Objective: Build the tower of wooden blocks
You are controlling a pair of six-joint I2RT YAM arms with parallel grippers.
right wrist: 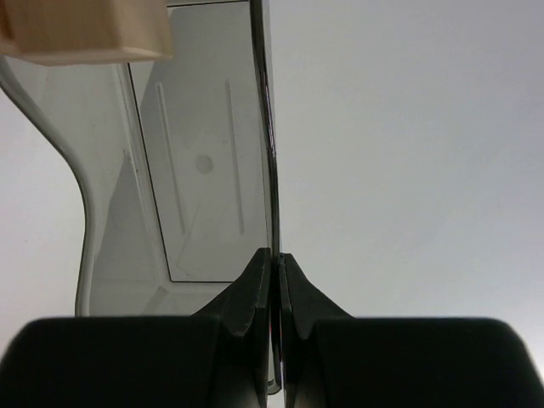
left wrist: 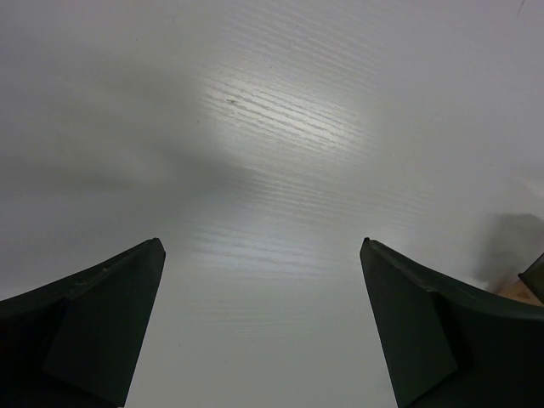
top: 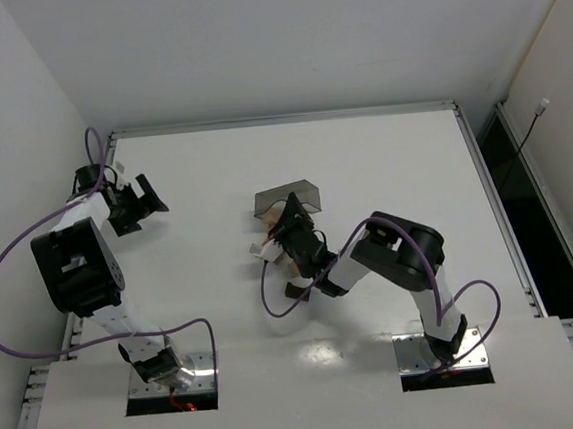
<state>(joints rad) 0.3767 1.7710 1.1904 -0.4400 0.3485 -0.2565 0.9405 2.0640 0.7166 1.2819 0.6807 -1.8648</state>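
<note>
My right gripper (top: 293, 224) (right wrist: 274, 255) is shut on the thin side wall of the clear grey plastic bin (top: 287, 198) (right wrist: 204, 170), jaws pinching the rim. A light tan wood block (right wrist: 85, 30) shows at the top left of the right wrist view, at the bin's edge. In the top view small tan wood pieces (top: 287, 267) peek out beside the right wrist; no stacked tower can be made out. My left gripper (top: 135, 206) (left wrist: 262, 246) is open and empty, low over bare white table at the far left.
The white table (top: 393, 165) has a raised metal rim along its back and right sides. Purple cables loop beside both arms. A dark gap runs past the right edge.
</note>
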